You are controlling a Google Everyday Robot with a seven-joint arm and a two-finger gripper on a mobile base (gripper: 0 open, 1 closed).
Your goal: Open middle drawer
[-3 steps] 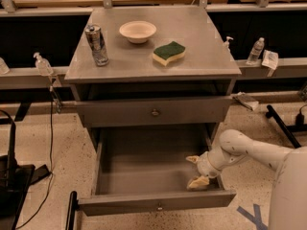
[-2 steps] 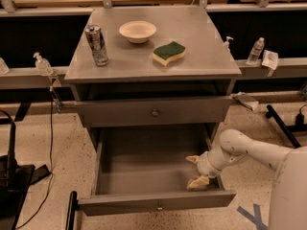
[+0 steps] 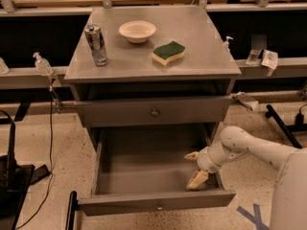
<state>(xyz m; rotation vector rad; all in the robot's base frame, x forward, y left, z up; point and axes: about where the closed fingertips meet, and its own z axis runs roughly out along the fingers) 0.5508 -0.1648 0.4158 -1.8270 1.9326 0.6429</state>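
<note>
A: Biggest first?
B: Grey cabinet [image 3: 201, 37], mid frame. Middle drawer [image 3: 120, 204] stands well out toward cam, brass knob [image 3: 159, 206] on its front panel.
A: Drawer above it?
B: Upper drawer [image 3: 115, 113], almost flush w/ the cabinet.
A: Arm?
B: White arm [image 3: 259, 147] comes in from the rt. Gripper [image 3: 195, 168] is inside the middle drawer, rt front corner, fingers spread apart, gripping nothing.
A: On top?
B: Bowl [image 3: 137, 30] at back, sponge [image 3: 168, 52] near it, can [image 3: 96, 44] upright on the left.
</note>
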